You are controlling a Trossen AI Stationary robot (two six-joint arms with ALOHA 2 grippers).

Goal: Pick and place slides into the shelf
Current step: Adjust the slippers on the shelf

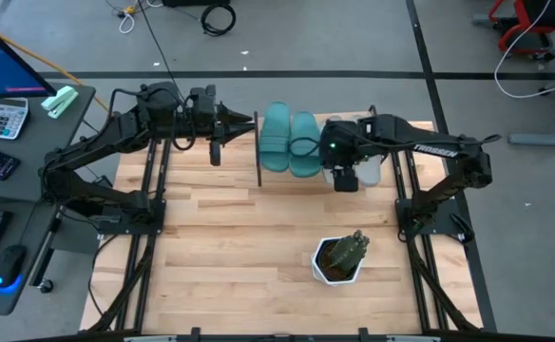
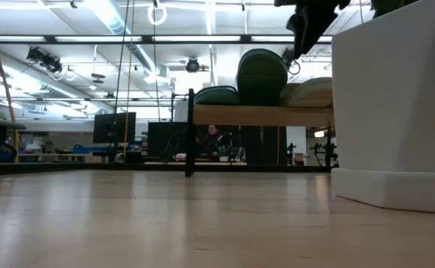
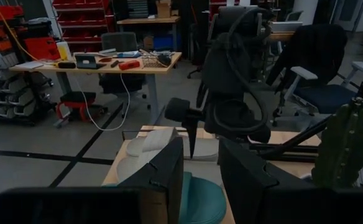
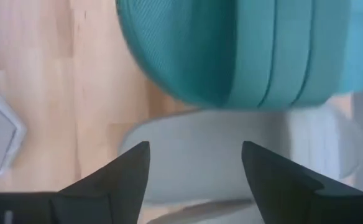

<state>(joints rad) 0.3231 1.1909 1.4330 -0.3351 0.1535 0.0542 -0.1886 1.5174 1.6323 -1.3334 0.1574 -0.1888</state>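
The pale wooden slatted tabletop (image 1: pixel 258 247) stands on a grey workshop floor, with desks and office chairs beyond. The right gripper (image 1: pixel 346 177) hovers over the small plank-topped shelf on black legs (image 2: pixel 262 115), fingers (image 4: pixel 116 171) spread wide and holding nothing. Directly beneath it lies a light grey slide (image 4: pixel 231 152); just beyond sit two teal-green ridged slides (image 1: pixel 290 141). The left gripper (image 1: pixel 244 120) waits at the shelf's far end, fingers partly apart, empty. A white pot with a cactus (image 1: pixel 340 256) stands in front of the shelf.
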